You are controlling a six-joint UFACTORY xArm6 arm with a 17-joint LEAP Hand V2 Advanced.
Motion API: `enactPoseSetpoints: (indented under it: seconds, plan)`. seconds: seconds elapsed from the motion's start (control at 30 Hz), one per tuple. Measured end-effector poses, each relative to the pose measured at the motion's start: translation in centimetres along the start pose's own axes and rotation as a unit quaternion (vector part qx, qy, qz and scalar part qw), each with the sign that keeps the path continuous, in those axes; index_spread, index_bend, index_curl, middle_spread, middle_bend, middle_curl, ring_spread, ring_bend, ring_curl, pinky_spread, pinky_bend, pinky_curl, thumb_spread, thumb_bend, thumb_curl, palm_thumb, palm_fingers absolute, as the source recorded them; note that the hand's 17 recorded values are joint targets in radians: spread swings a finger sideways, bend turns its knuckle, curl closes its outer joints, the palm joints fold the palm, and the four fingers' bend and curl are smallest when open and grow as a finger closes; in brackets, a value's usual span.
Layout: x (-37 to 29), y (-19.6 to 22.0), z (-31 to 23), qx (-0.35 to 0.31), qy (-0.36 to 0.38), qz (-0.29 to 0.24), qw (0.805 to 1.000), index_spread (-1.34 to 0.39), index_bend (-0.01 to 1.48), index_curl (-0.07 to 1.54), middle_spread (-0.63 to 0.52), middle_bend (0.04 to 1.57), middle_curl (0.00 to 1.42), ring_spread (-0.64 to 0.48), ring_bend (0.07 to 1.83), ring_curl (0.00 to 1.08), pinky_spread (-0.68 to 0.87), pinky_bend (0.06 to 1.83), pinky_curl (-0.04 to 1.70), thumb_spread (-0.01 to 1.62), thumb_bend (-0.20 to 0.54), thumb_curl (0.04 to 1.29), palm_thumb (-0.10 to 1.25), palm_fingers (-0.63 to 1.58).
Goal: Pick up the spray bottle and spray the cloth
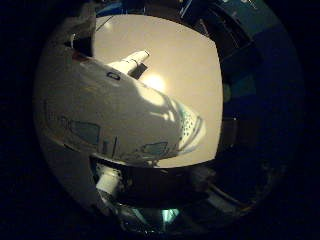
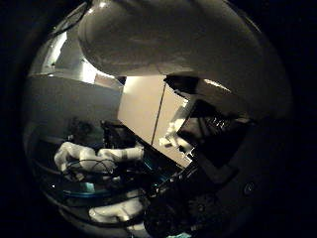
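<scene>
The hand (image 2: 213,148) appears closed around the spray bottle (image 1: 110,120): the bottle's white body fills both palm views, so it lies tight against the palm, and dark finger parts seem to curl against it in the thumb-side view. That close hold would suit working the trigger. Beyond the bottle body, its nozzle (image 1: 134,59) juts out over the tan bench (image 1: 185,65), which lies well apart beneath it, so the bottle looks lifted. No cloth shows near the bottle; aiming probably remains.
</scene>
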State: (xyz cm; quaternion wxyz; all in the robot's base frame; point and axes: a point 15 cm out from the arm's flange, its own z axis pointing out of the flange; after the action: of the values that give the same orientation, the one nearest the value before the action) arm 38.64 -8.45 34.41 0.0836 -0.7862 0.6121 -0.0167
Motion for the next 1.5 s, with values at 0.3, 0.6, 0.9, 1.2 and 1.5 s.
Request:
enactPoseSetpoints:
  seconds: [0.3, 0.6, 0.9, 1.2, 1.5]
  plan:
    - [-0.7, -0.6, 0.3, -0.071, 0.112, -0.049, 0.990, -0.16, 1.21, 0.62, -0.07, 1.34, 0.59, -0.15, 1.46, 0.57, -0.24, 1.13, 0.87, 1.07, -0.015, 0.47, 1.03, 1.22]
    - [-1.0, 0.0, 1.8, -0.120, 0.147, -0.063, 0.980, -0.16, 1.21, 0.63, -0.07, 1.34, 0.59, -0.16, 1.45, 0.57, -0.24, 1.13, 0.88, 1.08, -0.015, 0.47, 1.03, 1.22]
    - [-1.2, -0.2, 2.1, -0.130, 0.168, -0.075, 0.974, -0.16, 1.21, 0.63, -0.07, 1.34, 0.59, -0.16, 1.45, 0.57, -0.25, 1.12, 0.90, 1.08, -0.015, 0.47, 1.02, 1.22]
    - [-2.1, -0.6, 2.8, -0.136, 0.174, -0.082, 0.972, -0.16, 1.21, 0.63, -0.07, 1.34, 0.59, -0.16, 1.45, 0.57, -0.25, 1.11, 0.90, 1.09, -0.015, 0.48, 1.02, 1.22]
    - [-2.3, -0.7, 3.8, -0.146, 0.171, -0.085, 0.971, -0.16, 1.21, 0.63, -0.07, 1.34, 0.59, -0.16, 1.45, 0.57, -0.25, 1.11, 0.91, 1.10, -0.014, 0.48, 1.02, 1.22]
